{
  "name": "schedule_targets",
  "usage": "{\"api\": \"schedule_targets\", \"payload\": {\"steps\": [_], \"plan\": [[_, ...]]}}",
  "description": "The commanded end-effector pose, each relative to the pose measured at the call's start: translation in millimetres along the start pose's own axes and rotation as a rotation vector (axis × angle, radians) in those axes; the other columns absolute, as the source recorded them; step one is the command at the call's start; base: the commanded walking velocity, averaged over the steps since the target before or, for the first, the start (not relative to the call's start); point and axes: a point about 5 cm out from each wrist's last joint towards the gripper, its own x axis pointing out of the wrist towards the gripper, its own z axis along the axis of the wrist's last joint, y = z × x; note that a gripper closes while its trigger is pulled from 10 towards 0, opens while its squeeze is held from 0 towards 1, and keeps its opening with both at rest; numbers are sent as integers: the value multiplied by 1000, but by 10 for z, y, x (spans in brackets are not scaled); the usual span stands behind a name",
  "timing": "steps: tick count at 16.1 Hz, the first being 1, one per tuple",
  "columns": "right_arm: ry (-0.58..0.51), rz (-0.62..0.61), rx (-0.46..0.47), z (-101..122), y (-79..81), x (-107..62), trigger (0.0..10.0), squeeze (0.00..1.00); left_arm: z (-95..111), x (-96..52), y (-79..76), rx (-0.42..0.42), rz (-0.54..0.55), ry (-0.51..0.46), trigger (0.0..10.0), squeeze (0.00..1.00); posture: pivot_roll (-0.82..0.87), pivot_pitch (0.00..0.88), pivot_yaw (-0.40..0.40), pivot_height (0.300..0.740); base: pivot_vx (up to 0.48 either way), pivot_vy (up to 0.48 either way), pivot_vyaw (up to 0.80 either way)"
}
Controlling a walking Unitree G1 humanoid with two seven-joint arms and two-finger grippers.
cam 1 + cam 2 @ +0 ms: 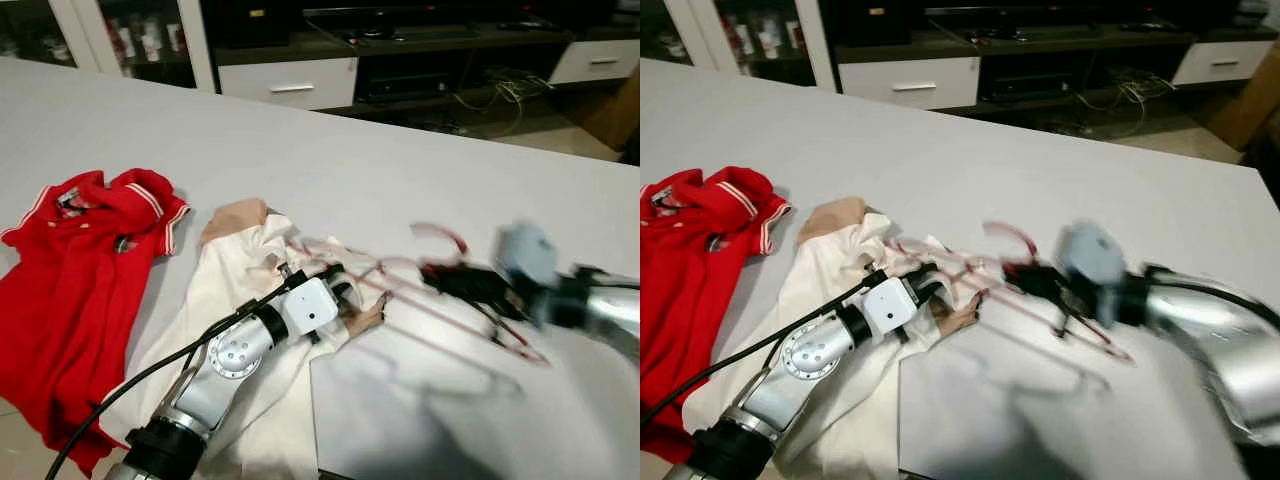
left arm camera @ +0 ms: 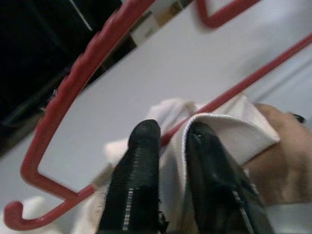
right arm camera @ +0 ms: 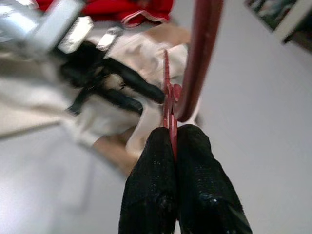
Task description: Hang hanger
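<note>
No readable text, labels, brands or numbers anywhere. The red shirt (image 1: 75, 270) has a small chest patch and a patch inside the collar, both too blurred to tell whether they carry lettering. Items behind the cabinet glass (image 1: 150, 38) are too small and soft to read.
</note>
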Motion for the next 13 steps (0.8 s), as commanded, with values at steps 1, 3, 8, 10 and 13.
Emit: {"api": "schedule_targets", "payload": {"steps": [1, 3, 8, 10, 13], "plan": [[25, -19, -9, -6, -18, -4, 10000, 0, 10, -6, 9, 21, 7, -1, 10000, 0, 51, 93, -28, 740, 0, 0, 0], [37, -14, -17, -13, 6, 42, 10000, 0, 68, -26, 74, 84, 30, -46, 10000, 0, 54, 94, -29, 740, 0, 0, 0], [83, -33, -20, -74, 2, 67, 10000, 0, 158, -34, 96, 176, 41, -120, 10000, 1000, 47, 94, -29, 740, 0, 0, 0], [116, -27, -13, -135, 30, 56, 10000, 0, 220, -46, 212, 134, 53, -155, 10000, 0, 44, 95, -32, 740, 0, 0, 0], [166, -43, -1, -219, 22, 68, 10000, 0, 254, -91, 487, 55, 120, -184, 10000, 0, 46, 96, -33, 740, 0, 0, 0]]}}
